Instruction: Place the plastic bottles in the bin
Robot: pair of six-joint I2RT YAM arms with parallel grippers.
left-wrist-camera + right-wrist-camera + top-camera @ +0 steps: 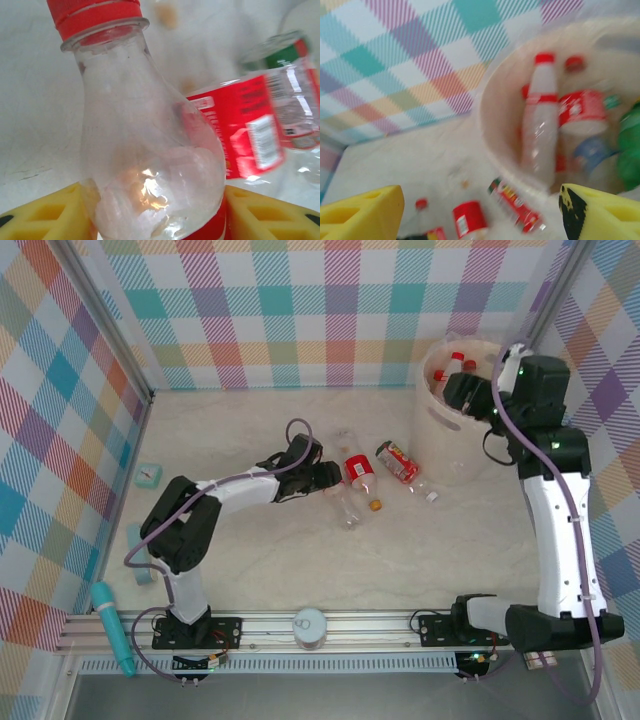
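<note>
**Top view.** The left gripper (325,478) reaches into a cluster of plastic bottles (358,470) lying on the worktop (260,560), left of the bin (432,418). A slanted bottle (397,462) with a red label lies nearest the bin but apart from it. A clear bottle (346,510) lies just beside an orange cap (375,505). The gripper body covers part of the cluster, so which of these bottles sits between the fingers cannot be told with certainty from above.

**Left wrist view.** A clear red-capped bottle (150,125) fills the gap between the yellow fingers (45,217). Its sides meet both of them, so the left gripper appears closed on it. The bottle's base is cut off by the lower edge. Behind it lies a red-labelled bottle (240,132). A green-banded bottle (292,90) further right is blurred and cropped.

**Right wrist view.** The right gripper (480,200) hangs over the near rim of the bin. Its yellow fingers stand wide apart with nothing between them, so it is open. Inside the bin are a tall bottle (540,120) with a red cap, several red-labelled ones and a green bottle (631,145). All are smeared by motion blur, and the bin's right side runs out of frame.
</note>
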